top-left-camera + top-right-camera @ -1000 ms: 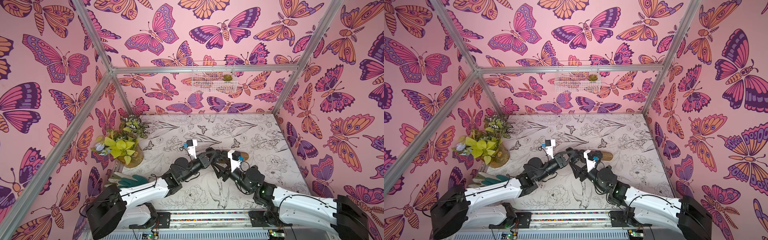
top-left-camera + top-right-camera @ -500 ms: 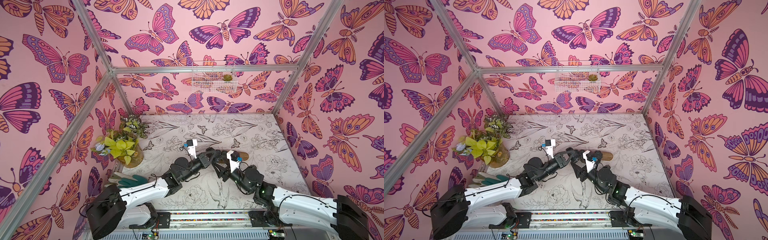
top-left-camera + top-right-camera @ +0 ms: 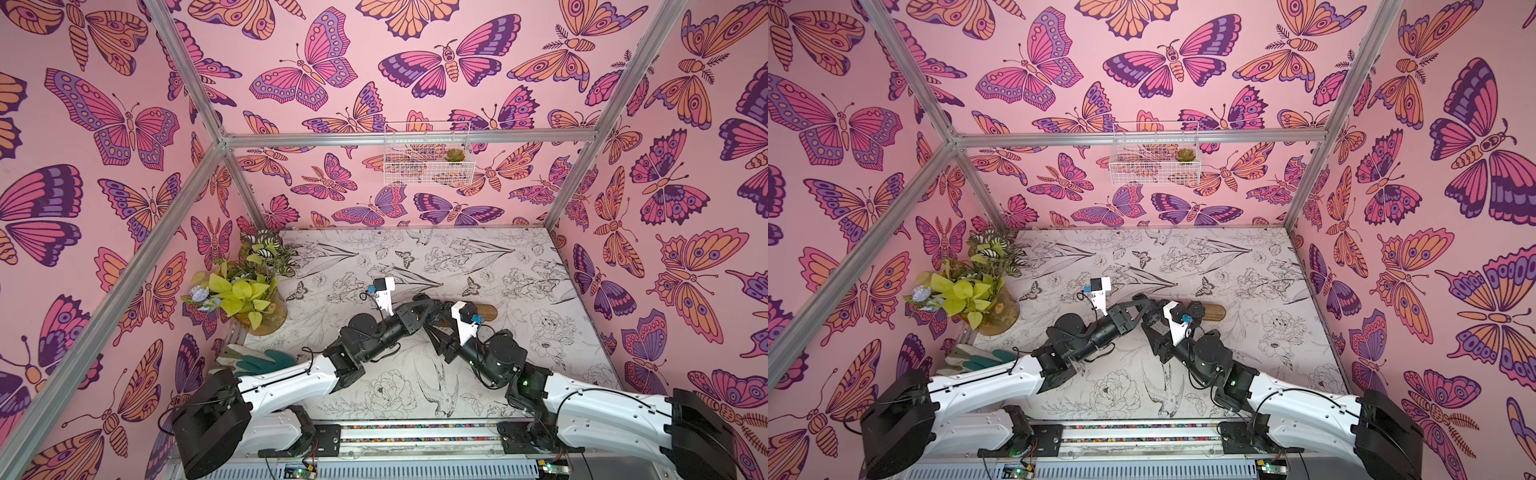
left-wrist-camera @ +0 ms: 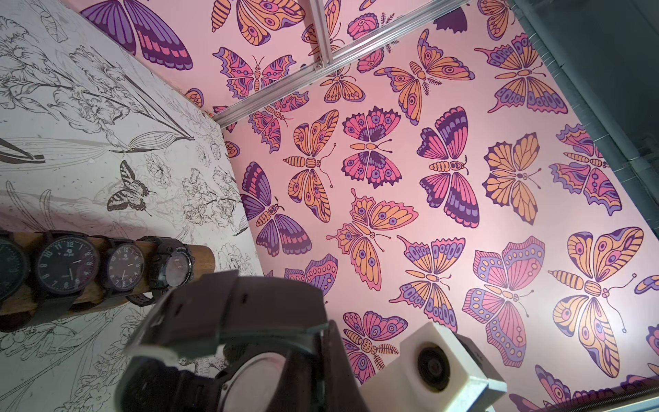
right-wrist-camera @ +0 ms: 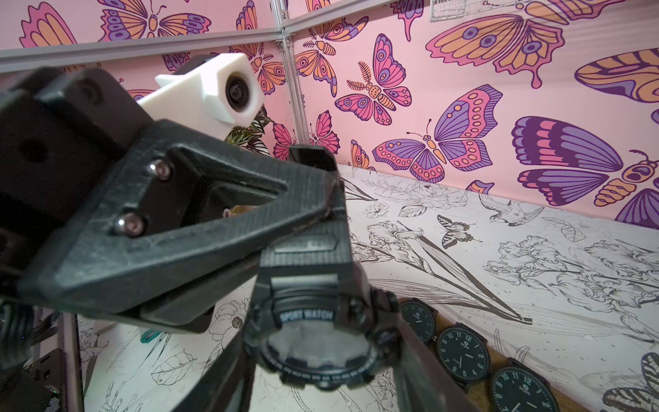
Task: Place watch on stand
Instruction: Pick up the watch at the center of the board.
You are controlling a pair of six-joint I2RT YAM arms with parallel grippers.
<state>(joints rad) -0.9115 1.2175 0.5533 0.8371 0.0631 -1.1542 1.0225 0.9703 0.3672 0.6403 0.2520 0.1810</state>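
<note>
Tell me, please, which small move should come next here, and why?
Probably the right tool should close on the sport watch at its case. The left tool is shut on the strap and holds the watch in the air. The right tool's fingers flank the case; contact is unclear.

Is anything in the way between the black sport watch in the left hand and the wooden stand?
Nothing visible lies between the black sport watch and the long brown wooden stand. But four dark watches already fill the bar, leaving only its rounded end bare.

The left arm and right arm converge; left jaws clamped, right jaws apart.
</note>
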